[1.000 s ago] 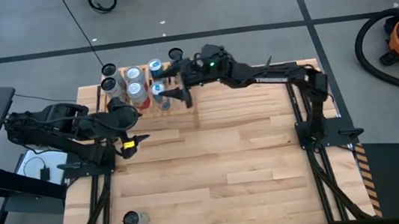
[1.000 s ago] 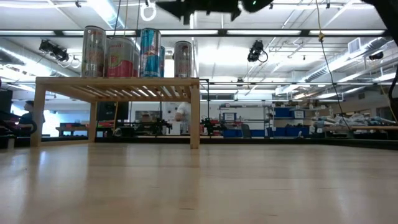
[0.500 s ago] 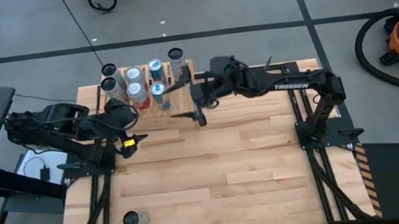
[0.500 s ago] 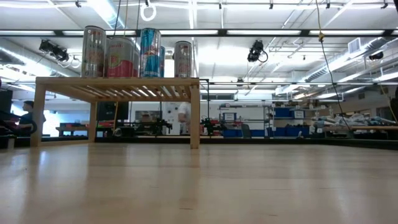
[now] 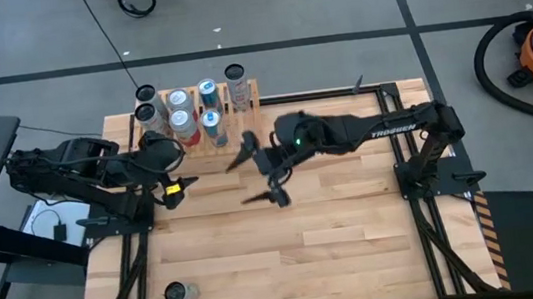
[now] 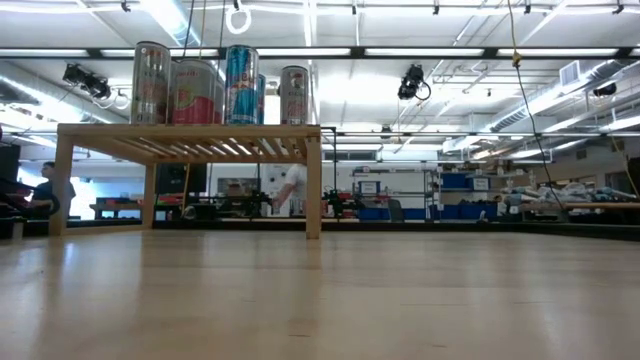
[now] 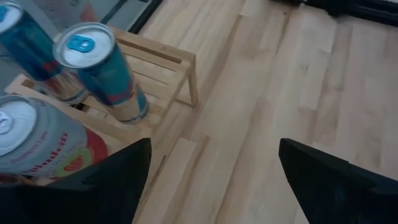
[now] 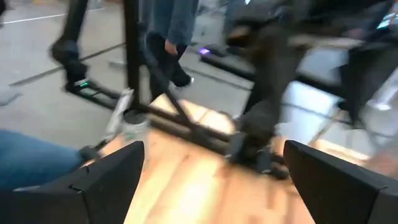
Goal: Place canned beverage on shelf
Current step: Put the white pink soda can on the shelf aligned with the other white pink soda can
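Your shelf (image 5: pixel 200 117) stands at the far left corner of the table (image 5: pixel 336 232), and it already carries several cans. Seen from above, a can with a dark top (image 5: pixel 235 74) stands at the shelf's right end, two blue-topped cans (image 5: pixel 207 88) stand just left of it, and a red-and-white can (image 5: pixel 181 122) with others fills the left side. At table height you see four of them upright in a row on the slatted top, the blue can (image 6: pixel 240 85) among them.

Your right gripper (image 5: pixel 261 173) hangs over bare table just right of the shelf's near corner, clear of every can, its jaws spread wide and holding nothing.

Your left gripper (image 5: pixel 168 153) waits at the shelf's left near side, jaws parted and empty; past its fingers (image 7: pixel 106 186) you look down on a teal can (image 7: pixel 99 68) and a strawberry-printed can (image 7: pixel 37 146) on the slats.

One more can (image 5: pixel 175 295) stands alone at the table's near left edge, well apart from the shelf. Beyond the shelf, a person (image 6: pixel 292 190) shows in the room behind.
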Controlling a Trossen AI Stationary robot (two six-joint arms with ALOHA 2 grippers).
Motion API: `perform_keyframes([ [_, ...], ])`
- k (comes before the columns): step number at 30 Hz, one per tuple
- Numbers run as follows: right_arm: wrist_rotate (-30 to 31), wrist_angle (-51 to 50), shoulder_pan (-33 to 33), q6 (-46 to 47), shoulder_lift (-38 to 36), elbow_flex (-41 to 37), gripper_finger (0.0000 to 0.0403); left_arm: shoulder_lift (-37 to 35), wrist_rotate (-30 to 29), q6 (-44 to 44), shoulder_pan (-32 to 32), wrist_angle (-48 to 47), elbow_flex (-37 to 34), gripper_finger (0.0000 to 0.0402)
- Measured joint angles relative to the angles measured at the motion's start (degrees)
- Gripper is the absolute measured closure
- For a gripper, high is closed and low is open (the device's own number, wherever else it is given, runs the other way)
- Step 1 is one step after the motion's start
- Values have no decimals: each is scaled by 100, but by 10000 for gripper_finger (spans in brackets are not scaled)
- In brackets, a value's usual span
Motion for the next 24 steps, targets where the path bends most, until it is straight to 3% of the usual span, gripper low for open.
perform_keyframes([
  [9,113,139,795,286,9,-338,12,0,-108,-57,0,-7,-2,42],
  [24,418,2020,1248,777,12,-1118,12,-2,-97,-101,0,-7,-7,42],
])
